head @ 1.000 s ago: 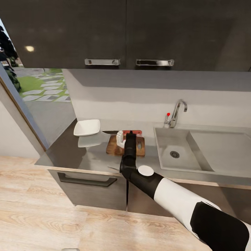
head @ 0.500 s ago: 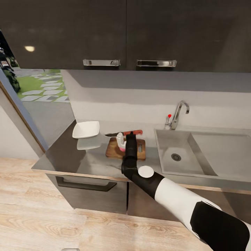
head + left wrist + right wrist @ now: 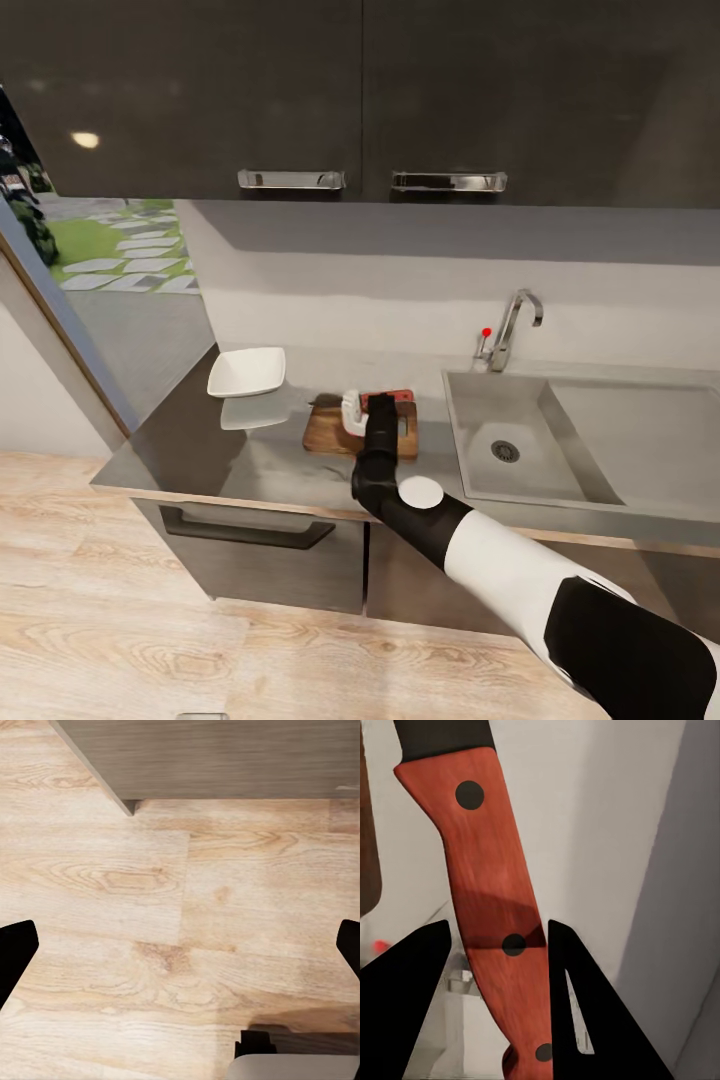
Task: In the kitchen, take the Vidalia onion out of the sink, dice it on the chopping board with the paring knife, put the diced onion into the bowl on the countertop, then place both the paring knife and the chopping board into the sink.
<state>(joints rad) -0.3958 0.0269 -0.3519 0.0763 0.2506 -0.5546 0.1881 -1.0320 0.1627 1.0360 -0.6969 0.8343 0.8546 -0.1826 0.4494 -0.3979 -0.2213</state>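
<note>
Over the chopping board (image 3: pixel 335 428), right gripper (image 3: pixel 499 945) grips paring knife (image 3: pixel 491 900).

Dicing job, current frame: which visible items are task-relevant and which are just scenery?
Task-relevant:
paring knife, between the right gripper fingers
chopping board
bowl
sink
countertop
Vidalia onion: cannot pick it out.

Scenery:
tap
upper cabinets
wooden floor, under the open left gripper
</note>
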